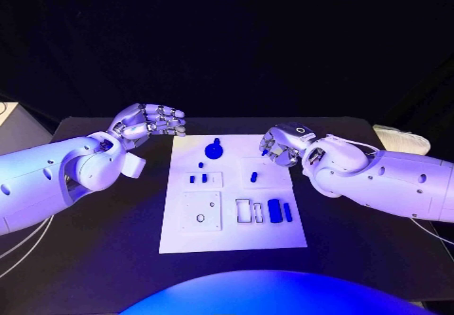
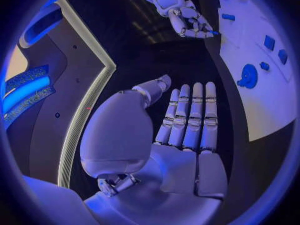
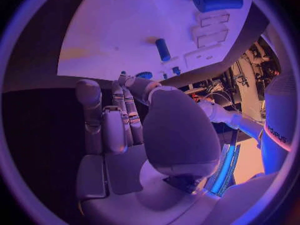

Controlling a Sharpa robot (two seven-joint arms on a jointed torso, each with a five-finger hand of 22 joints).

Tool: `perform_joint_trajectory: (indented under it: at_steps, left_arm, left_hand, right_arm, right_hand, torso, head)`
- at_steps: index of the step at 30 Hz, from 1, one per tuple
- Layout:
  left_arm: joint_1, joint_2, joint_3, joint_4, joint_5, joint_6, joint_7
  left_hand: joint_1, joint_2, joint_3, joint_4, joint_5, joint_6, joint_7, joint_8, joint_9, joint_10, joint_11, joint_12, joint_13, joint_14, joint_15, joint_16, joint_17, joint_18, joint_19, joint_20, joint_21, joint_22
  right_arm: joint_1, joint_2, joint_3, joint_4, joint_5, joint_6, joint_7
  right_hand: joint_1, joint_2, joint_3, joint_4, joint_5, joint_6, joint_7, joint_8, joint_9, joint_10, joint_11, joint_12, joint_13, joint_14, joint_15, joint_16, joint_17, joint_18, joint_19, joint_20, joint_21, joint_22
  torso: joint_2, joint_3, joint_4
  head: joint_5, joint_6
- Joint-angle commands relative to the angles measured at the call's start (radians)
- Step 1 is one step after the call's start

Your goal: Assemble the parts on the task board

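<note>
Judging from how the pieces lie, the assembly is at an early stage. The task board lies in the middle of the black table, and several blue parts rest loose on it: a round part with a stem near the board's far edge, a short peg toward its right edge, two small pieces on a raised plate near its left edge, and two oblong blocks by the empty rectangular slots near its centre. The left hand hovers off the board's far left corner, fingers straight and together in the left wrist view, holding nothing. The right hand hangs over the board's far right corner, fingers curled inward; a small blue peg is visible at its fingertips. Seating the blocks and pegs appears to remain.
</note>
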Motion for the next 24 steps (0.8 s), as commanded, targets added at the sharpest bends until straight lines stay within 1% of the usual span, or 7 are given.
perform_joint_trajectory:
  at_steps: [1, 3, 6, 7, 12, 18, 24]
  left_arm:
    - [0.0, 0.004, 0.001, -0.003, 0.014, 0.004, 0.01]
    - [0.0, 0.005, 0.001, -0.005, 0.015, 0.004, 0.01]
    - [0.0, 0.009, 0.001, -0.008, 0.017, 0.005, 0.01]
    - [0.0, 0.011, 0.001, -0.009, 0.017, 0.005, 0.01]
    - [0.0, 0.021, 0.001, -0.012, 0.019, 0.006, 0.008]
    - [0.0, 0.036, 0.001, -0.014, 0.021, 0.006, 0.005]
    - [0.0, 0.047, 0.001, -0.014, 0.021, 0.004, 0.004]
  left_hand:
    - [0.007, 0.0, -0.004, -0.001, 0.003, 0.001, 0.008, -0.006, -0.001, 0.004, 0.002, -0.004, 0.001, 0.007, -0.003, -0.006, -0.001, 0.012, 0.007, -0.002, -0.006, -0.001]
    - [0.007, 0.0, -0.004, -0.002, 0.003, 0.001, 0.009, -0.006, -0.002, 0.004, 0.002, -0.004, 0.001, 0.007, -0.003, -0.007, -0.001, 0.012, 0.007, -0.002, -0.007, -0.002]
    - [0.007, 0.0, -0.004, -0.002, 0.003, 0.001, 0.009, -0.006, -0.002, 0.004, 0.002, -0.004, 0.001, 0.007, -0.003, -0.007, -0.001, 0.012, 0.007, -0.002, -0.007, -0.002]
    - [0.007, 0.0, -0.004, -0.002, 0.003, 0.001, 0.009, -0.006, -0.002, 0.004, 0.002, -0.004, 0.001, 0.007, -0.003, -0.007, -0.001, 0.012, 0.007, -0.002, -0.007, -0.002]
    - [0.007, 0.0, -0.004, -0.002, 0.003, 0.001, 0.009, -0.006, -0.002, 0.004, 0.002, -0.004, 0.001, 0.007, -0.003, -0.007, -0.001, 0.012, 0.007, -0.002, -0.007, -0.002]
    - [0.008, 0.0, -0.004, -0.002, 0.003, 0.0, 0.01, -0.007, -0.002, 0.003, 0.003, -0.005, 0.001, 0.008, -0.003, -0.008, -0.001, 0.012, 0.008, -0.002, -0.008, -0.003]
    - [0.007, -0.001, -0.005, -0.002, 0.003, 0.0, 0.01, -0.008, -0.002, 0.003, 0.003, -0.005, 0.001, 0.008, -0.003, -0.01, -0.001, 0.012, 0.009, -0.002, -0.01, -0.005]
  right_arm:
    - [0.005, -0.012, 0.002, 0.046, 0.029, -0.057, 0.017]
    - [0.007, -0.013, 0.003, 0.074, 0.032, -0.056, 0.019]
    - [0.008, 0.001, 0.002, 0.111, 0.032, -0.04, 0.02]
    - [0.008, 0.009, 0.001, 0.121, 0.029, -0.033, 0.019]
    - [0.002, 0.061, -0.009, 0.151, 0.01, 0.003, 0.006]
    - [-0.024, 0.134, -0.027, 0.145, -0.026, 0.073, -0.025]
    - [-0.051, 0.179, -0.037, 0.128, -0.051, 0.098, -0.04]
  right_hand:
    - [-0.004, 0.006, 0.006, -0.002, 0.0, 0.009, -0.001, 0.006, 0.002, 0.032, -0.03, -0.001, -0.003, 0.036, -0.004, 0.004, 0.001, -0.013, 0.008, -0.001, 0.008, 0.003]
    - [-0.004, 0.005, 0.007, -0.002, 0.001, 0.009, -0.001, 0.006, 0.003, 0.033, -0.03, -0.001, -0.004, 0.036, -0.004, 0.006, 0.004, -0.013, 0.008, -0.001, 0.01, 0.005]
    - [-0.004, 0.005, 0.007, -0.002, 0.001, 0.009, -0.001, 0.006, 0.003, 0.033, -0.03, -0.001, -0.004, 0.036, -0.004, 0.006, 0.004, -0.013, 0.008, -0.001, 0.01, 0.005]
    - [-0.004, 0.005, 0.007, -0.002, 0.001, 0.009, -0.001, 0.006, 0.003, 0.033, -0.03, -0.001, -0.004, 0.036, -0.004, 0.006, 0.004, -0.013, 0.008, -0.001, 0.01, 0.005]
    - [-0.005, 0.005, 0.007, -0.003, 0.001, 0.009, -0.001, 0.007, 0.003, 0.033, -0.03, -0.001, -0.004, 0.036, -0.004, 0.005, 0.002, -0.013, 0.008, -0.001, 0.011, 0.006]
    - [-0.005, 0.005, 0.008, -0.003, 0.001, 0.008, -0.001, 0.007, 0.004, 0.033, -0.03, -0.002, -0.004, 0.035, -0.004, 0.005, 0.001, -0.014, 0.009, -0.001, 0.014, 0.011]
    - [-0.006, 0.006, 0.01, -0.004, 0.001, 0.006, 0.0, 0.006, 0.004, 0.032, -0.029, -0.004, -0.005, 0.035, -0.004, 0.005, -0.001, -0.014, 0.008, -0.001, 0.017, 0.014]
  torso:
    - [0.0, -0.0019, -0.0004]
    - [0.0, -0.0012, -0.0002]
    - [0.001, -0.0003, 0.0003]
    - [0.001, -0.0002, 0.0003]
    - [0.001, -0.0016, 0.0025]
    - [0.002, -0.0024, 0.0031]
    - [0.003, -0.0014, 0.0039]
  head:
    - [0.006, 0.0]
    - [0.011, 0.0]
    - [0.026, 0.0]
    - [0.033, 0.0]
    - [0.051, 0.0]
    - [0.083, 0.0]
    - [0.099, 0.0]
